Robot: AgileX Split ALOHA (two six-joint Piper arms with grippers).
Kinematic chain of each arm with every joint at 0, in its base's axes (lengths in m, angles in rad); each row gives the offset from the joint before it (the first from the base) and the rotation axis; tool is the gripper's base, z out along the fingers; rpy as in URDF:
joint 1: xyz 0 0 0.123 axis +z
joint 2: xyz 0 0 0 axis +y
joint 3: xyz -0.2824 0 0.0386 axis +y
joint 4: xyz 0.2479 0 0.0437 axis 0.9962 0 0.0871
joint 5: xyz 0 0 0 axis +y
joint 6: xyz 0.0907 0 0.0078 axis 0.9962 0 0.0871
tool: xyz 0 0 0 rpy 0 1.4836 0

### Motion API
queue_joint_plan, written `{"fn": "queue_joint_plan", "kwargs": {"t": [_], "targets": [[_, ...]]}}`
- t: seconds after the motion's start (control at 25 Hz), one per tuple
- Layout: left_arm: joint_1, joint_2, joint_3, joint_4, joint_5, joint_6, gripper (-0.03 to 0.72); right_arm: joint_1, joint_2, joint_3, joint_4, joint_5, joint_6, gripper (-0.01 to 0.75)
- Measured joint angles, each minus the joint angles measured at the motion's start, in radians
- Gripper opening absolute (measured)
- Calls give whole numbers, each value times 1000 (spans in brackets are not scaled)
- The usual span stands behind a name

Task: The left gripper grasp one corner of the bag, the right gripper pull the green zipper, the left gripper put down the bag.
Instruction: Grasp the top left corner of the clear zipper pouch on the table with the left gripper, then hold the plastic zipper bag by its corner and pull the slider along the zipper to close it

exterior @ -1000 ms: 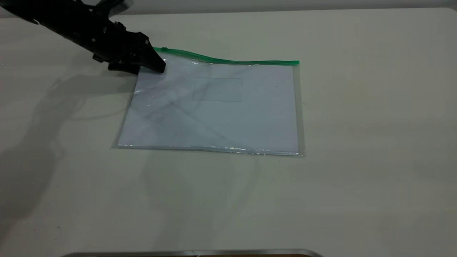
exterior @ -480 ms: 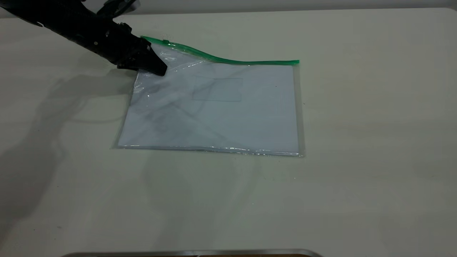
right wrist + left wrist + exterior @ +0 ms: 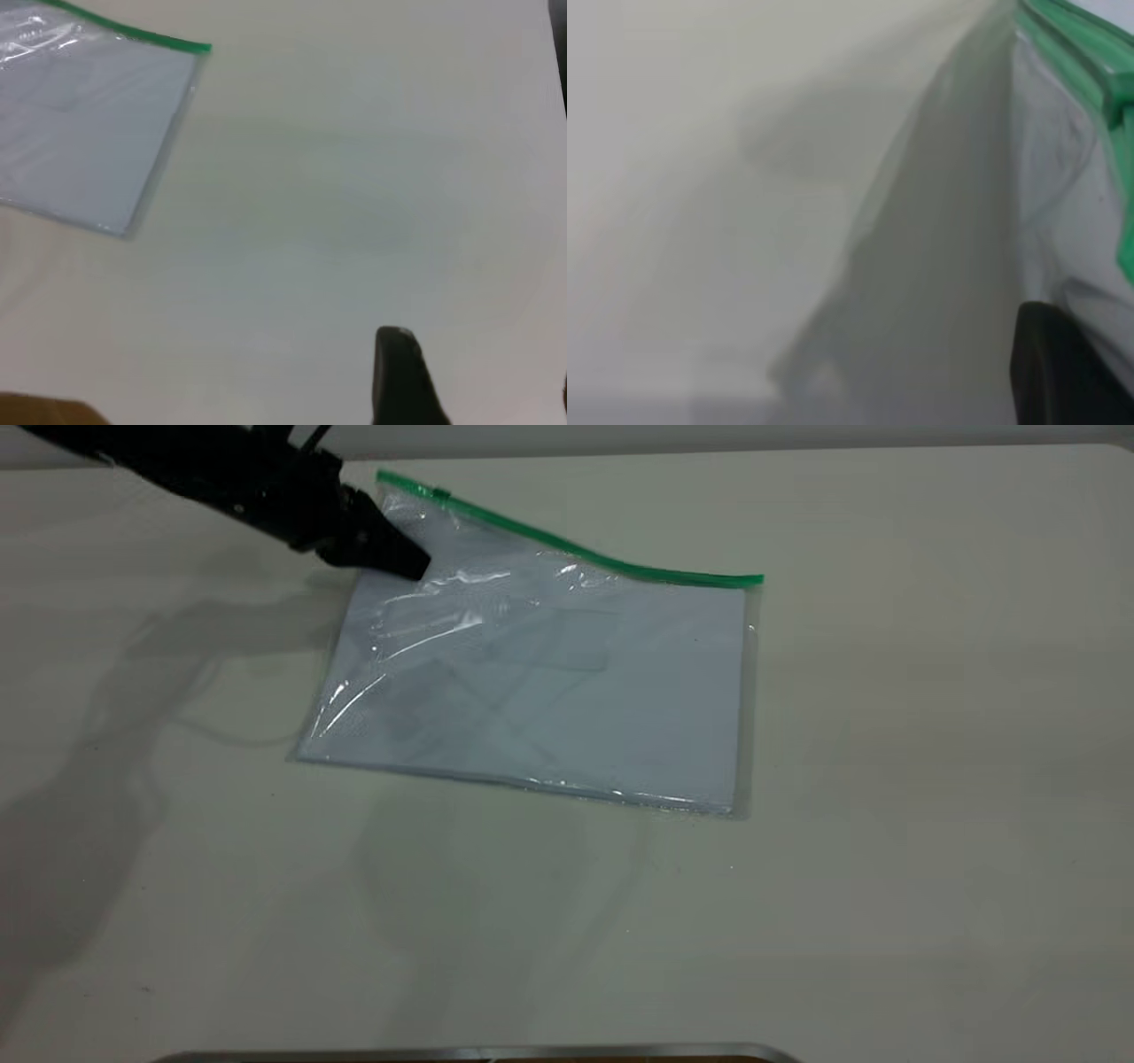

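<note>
The bag [image 3: 567,682], a clear pouch holding white sheets, lies on the pale table with its far left corner lifted. The green zipper [image 3: 567,547] runs along its far edge, and its small slider tab [image 3: 440,493] is near the raised corner. My left gripper [image 3: 409,565] is shut on that corner and holds it above the table. In the left wrist view one black fingertip [image 3: 1063,372] shows against the plastic [image 3: 1063,195] under the green strip [image 3: 1072,35]. My right gripper [image 3: 483,390] is open over bare table, well away from the bag [image 3: 89,124].
The pale table [image 3: 886,824] stretches round the bag. A metal rim [image 3: 478,1052] shows at the front edge. The table's back edge runs just behind the raised corner.
My left gripper has risen and moved slightly right with the bag's far left corner. The zipper edge now slopes up to the left, and the bag's near left corner has shifted.
</note>
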Motion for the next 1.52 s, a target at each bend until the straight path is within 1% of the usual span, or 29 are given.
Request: {"fn": "queue_joint_plan", "kwargs": {"t": [0.16, 0.36, 0.48, 0.6, 0.76, 0.88, 1.0, 1.08, 1.28, 1.52], "targets": [[-17, 0, -60, 3, 118, 154, 53, 0, 254, -52, 57, -120, -116, 469], [-69, 0, -102, 10, 237, 317, 53, 0, 575, -64, 241, -315, -328, 469], [-111, 0, -104, 39, 264, 394, 53, 0, 752, -66, 398, -434, -531, 469], [-156, 1, -104, 93, 271, 420, 53, 0, 921, -68, 581, -540, -763, 469], [-205, 1, -104, 114, 270, 444, 53, 40, 1125, -102, 837, -631, -1092, 469], [-238, 1, -104, 118, 242, 454, 53, 103, 1258, -172, 1020, -652, -1316, 469], [-268, 1, -104, 120, 215, 454, 53, 157, 1372, -251, 1159, -651, -1471, 469], [-282, 1, -104, 121, 194, 454, 53, 180, 1441, -304, 1217, -635, -1539, 469], [-294, 2, -104, 121, 173, 454, 53, 203, 1567, -422, 1277, -544, -1621, 469], [-305, 2, -104, 121, 151, 454, 53, 203, 1671, -515, 1292, -434, -1638, 469]]}}
